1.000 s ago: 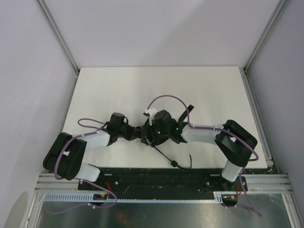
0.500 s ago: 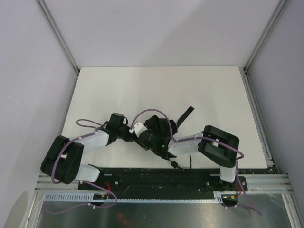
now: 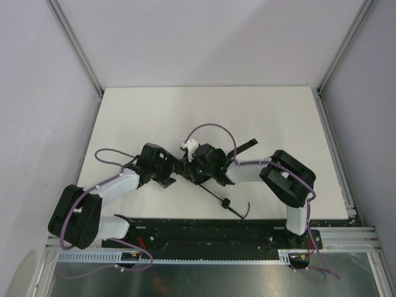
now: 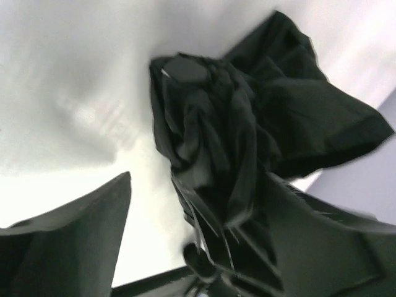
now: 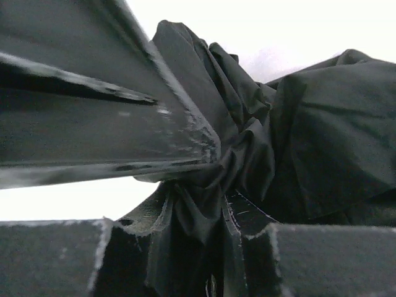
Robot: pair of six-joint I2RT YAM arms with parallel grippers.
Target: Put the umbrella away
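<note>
The black umbrella lies folded near the table's front middle. Its thin shaft (image 3: 216, 196) and knob handle (image 3: 226, 203) stick out toward the arm bases. The bunched dark canopy (image 4: 216, 136) fills the left wrist view, between the wide-apart fingers (image 4: 80, 235) of my open left gripper (image 3: 169, 177), which does not pinch it. From the right, my right gripper (image 3: 189, 168) meets the same bundle. In the right wrist view its fingers (image 5: 136, 124) are shut on a twist of canopy fabric (image 5: 247, 154).
A black strap tab (image 3: 245, 146) of the umbrella pokes out toward the back right, and a thin loop (image 3: 248, 210) lies by the front edge. Purple cables arch over both wrists. White table (image 3: 185, 111) stretches behind, framed by grey walls and metal rails.
My left gripper has opened wide and let go of the umbrella. My right gripper has closed onto the canopy fabric, and the right arm has shifted around the bundle.
</note>
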